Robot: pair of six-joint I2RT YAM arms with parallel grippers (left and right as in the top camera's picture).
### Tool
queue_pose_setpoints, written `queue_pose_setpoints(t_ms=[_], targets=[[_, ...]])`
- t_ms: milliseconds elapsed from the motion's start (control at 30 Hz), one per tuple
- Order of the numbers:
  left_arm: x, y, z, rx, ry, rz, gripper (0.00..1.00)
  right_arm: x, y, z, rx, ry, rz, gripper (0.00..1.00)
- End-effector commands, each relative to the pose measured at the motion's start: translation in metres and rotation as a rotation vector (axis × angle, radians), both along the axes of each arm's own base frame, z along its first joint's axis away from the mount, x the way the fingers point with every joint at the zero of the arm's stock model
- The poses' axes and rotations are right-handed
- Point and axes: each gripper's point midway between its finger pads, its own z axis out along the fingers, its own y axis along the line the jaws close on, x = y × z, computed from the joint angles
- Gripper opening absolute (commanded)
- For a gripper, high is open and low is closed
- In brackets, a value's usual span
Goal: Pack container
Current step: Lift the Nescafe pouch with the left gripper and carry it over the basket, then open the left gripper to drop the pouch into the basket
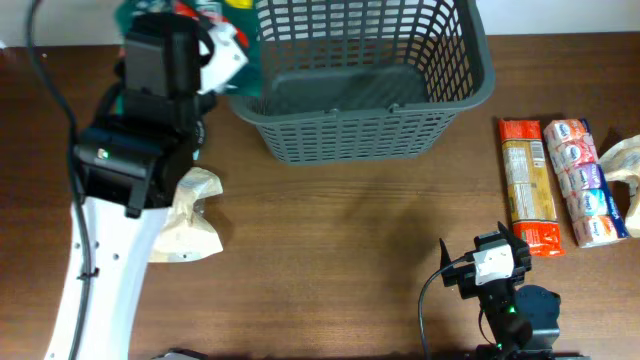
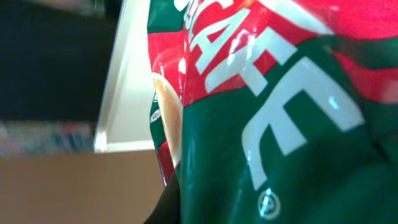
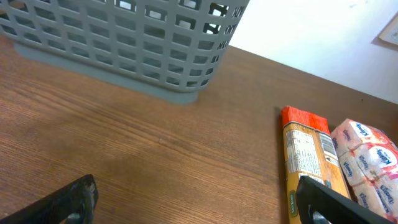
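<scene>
— Where is the container (image 1: 350, 135) to be found?

— It is set upright at the far middle of the wooden surface (image 1: 340, 240). Its grey slotted wall is also caught at the top of the right wrist view.

— What is held by the left gripper (image 1: 212, 48)?

— A green and red packet (image 2: 280, 124) is clasped at its tip. The packet is raised off the surface at the container's left rim. The left wrist view is almost filled by the glossy packet, so only part of one finger is seen. The fingers are shut on the thin edge of the packet.

— And how is the right gripper (image 3: 205, 205) found?

— It is spread wide, and nothing is held between its fingers (image 3: 74, 199). It is placed low over the near right part of the surface, well apart from the container.

— What else is laid out?

— A crumpled beige bag (image 1: 190, 220) is seen on the surface, partly covered by the left arm. On the right, an orange packet (image 1: 527, 185) and a pack of tissues (image 1: 585, 180) are laid side by side, lengthwise. The orange packet is the one nearer to the right gripper, and both are well clear of the container.
</scene>
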Motion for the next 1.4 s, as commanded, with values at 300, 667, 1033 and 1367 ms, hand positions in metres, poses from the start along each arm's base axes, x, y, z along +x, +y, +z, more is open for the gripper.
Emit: queue_pose_setpoints(t_ms=[300, 667, 1033, 1367], targets=[[0.007, -0.149, 0.06, -0.159, -0.213, -0.68, 0.02, 0.0, -0.002, -0.002, -0.002, 0.002, -0.007, 0.99], [0.094, -0.206, -0.018, -0.239, -0.142, -0.749, 0.02, 0.0, -0.002, -0.002, -0.002, 0.002, -0.007, 0.99], [0.129, -0.224, -0.108, -0.411, 0.043, -0.653, 0.14, 0.0, -0.002, -0.002, -0.002, 0.002, -0.007, 0.99], [0.113, -0.197, -0.059, -0.481, -0.034, -0.528, 0.5, 0.0, -0.002, -0.002, -0.002, 0.002, -0.008, 0.99]])
